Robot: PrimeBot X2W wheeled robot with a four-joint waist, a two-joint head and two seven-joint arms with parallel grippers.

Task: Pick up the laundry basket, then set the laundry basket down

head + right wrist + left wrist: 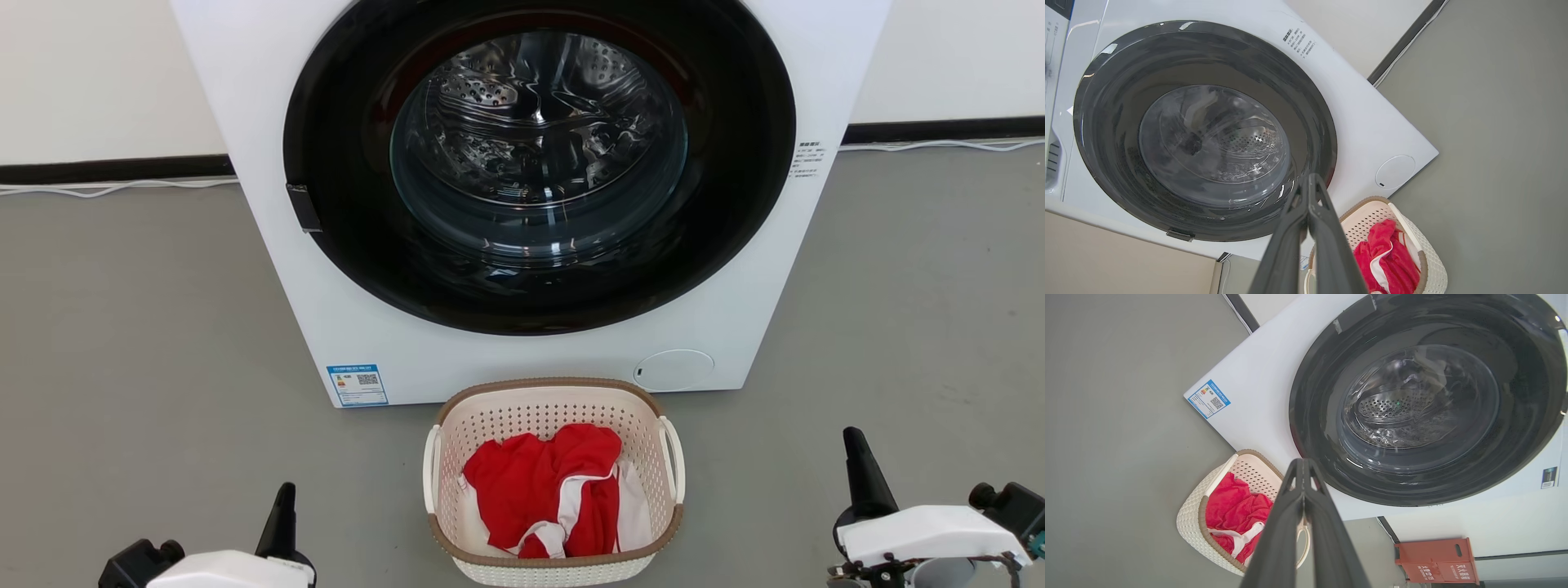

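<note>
The laundry basket [554, 404] stands on the grey floor just before the washing machine, cream-white and perforated, with a brown rim and white loop handles at both sides. Red and white clothes [547, 490] lie inside it. My left gripper [284, 496] is at the lower left, well clear of the basket, fingers pressed together and empty. My right gripper [855, 447] is at the lower right, also shut and empty, apart from the basket. The left wrist view shows the basket [1194, 518] beyond the closed fingers [1303, 467]; the right wrist view shows the basket [1433, 265] to the right of the gripper [1311, 179].
A white front-loading washing machine [351, 310] with a dark round closed door [539, 163] rises directly behind the basket. Bare grey floor spreads on both sides. A cable [114, 188] runs along the wall's black skirting. A red box [1437, 559] stands by the wall.
</note>
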